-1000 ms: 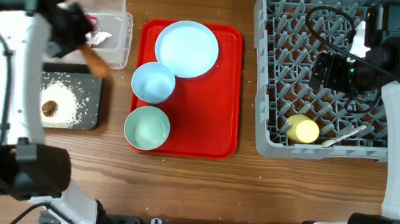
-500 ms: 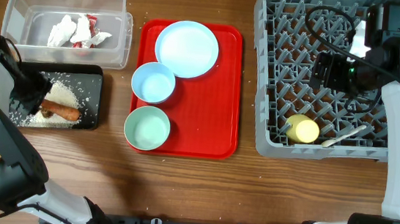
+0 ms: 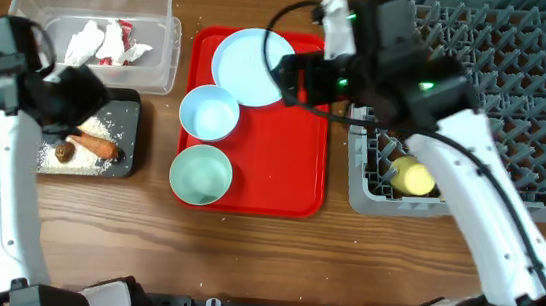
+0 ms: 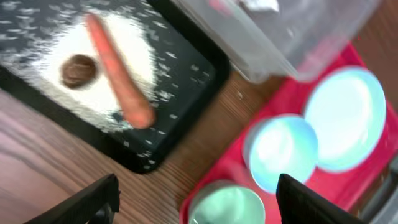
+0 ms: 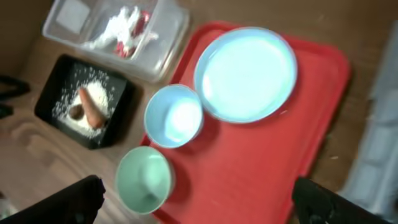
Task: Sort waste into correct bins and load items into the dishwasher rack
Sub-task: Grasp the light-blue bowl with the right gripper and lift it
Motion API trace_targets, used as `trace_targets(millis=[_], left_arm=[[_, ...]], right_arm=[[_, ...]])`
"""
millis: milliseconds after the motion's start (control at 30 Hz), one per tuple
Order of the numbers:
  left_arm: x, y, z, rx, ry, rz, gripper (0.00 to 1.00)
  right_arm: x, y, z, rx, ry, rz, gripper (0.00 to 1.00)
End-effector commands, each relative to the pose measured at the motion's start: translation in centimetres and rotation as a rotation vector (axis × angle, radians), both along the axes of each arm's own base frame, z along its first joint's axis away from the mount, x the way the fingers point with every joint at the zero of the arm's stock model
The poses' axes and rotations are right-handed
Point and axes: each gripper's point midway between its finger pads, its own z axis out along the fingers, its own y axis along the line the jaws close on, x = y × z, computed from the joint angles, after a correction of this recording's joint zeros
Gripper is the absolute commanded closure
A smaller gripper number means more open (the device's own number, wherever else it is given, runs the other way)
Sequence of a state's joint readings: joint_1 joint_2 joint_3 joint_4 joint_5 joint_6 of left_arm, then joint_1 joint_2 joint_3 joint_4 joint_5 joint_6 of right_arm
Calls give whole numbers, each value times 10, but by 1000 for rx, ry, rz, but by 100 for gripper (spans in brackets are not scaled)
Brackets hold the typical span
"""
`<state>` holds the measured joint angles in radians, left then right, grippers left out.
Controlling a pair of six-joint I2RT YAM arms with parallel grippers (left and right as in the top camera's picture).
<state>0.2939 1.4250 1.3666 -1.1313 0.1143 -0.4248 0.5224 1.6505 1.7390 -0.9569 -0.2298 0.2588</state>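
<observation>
The orange carrot [image 3: 94,145] [image 4: 118,81] lies on the rice [image 3: 95,128] in the black tray [image 3: 129,109], next to a small brown lump [image 3: 64,151] [image 4: 78,70]. My left gripper [image 3: 75,104] [image 4: 199,202] hovers above that tray, open and empty. Crumpled paper scraps [image 3: 103,41] sit in the clear tub [image 3: 156,6]. The plate [image 3: 246,65] [image 5: 249,71], blue bowl [image 3: 208,114] [image 5: 174,115] and mint bowl [image 3: 201,174] [image 5: 144,179] rest on the red tray [image 3: 292,165]. My right gripper [image 3: 291,74] [image 5: 202,205] hangs open over the plate's right edge. A yellow cup [image 3: 412,174] lies in the dishwasher rack [image 3: 521,77].
The right arm stretches from the rack's side across the red tray's top right corner. Bare wooden table [image 3: 273,254] runs along the front. A pale utensil [image 3: 387,191] pokes out beside the yellow cup.
The left gripper carried the carrot from over the clear tub down to the black tray and let it go, opening. The right arm swung left from the rack to over the red tray.
</observation>
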Motion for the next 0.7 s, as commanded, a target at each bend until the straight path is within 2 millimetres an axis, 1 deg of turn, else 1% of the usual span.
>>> trace_targets(millis=[0, 33, 67, 133, 200, 233, 267, 333, 367, 433, 467, 533, 600, 667], left_arm=[[11, -57, 6, -30, -24, -129, 20], [16, -79, 8, -6, -40, -200, 19], [18, -85, 8, 44, -46, -225, 17], [20, -85, 9, 90, -47, -221, 13], [21, -71, 9, 125, -44, -130, 11], [21, -65, 9, 137, -46, -109, 10], [21, -64, 9, 139, -46, -104, 0], [22, -58, 10, 171, -44, -89, 0], [23, -52, 11, 198, -51, -67, 0], [24, -32, 15, 214, -69, 82, 0], [27, -17, 16, 208, -86, 145, 0], [30, 3, 18, 212, -105, 205, 0], [28, 24, 14, 214, -90, 264, 0], [25, 28, 11, 214, -72, 276, 0]], right_arm=[[8, 26, -58, -48, 144, -59, 0], [7, 36, -80, -65, 199, -58, 0], [6, 42, -93, -78, 219, -49, 1], [6, 59, -108, -78, 238, -47, 5], [9, 66, -131, -98, 273, -118, 8], [9, 72, -146, -104, 299, -127, 11], [10, 74, -153, -108, 310, -132, 13], [12, 80, -169, -112, 328, -140, 16], [12, 83, -175, -108, 339, -155, 20], [14, 92, -185, -91, 346, -172, 30], [16, 97, -191, -85, 345, -189, 36], [19, 100, -200, -93, 336, -214, 41], [17, 105, -215, -104, 356, -219, 47], [14, 104, -227, -123, 375, -221, 49]])
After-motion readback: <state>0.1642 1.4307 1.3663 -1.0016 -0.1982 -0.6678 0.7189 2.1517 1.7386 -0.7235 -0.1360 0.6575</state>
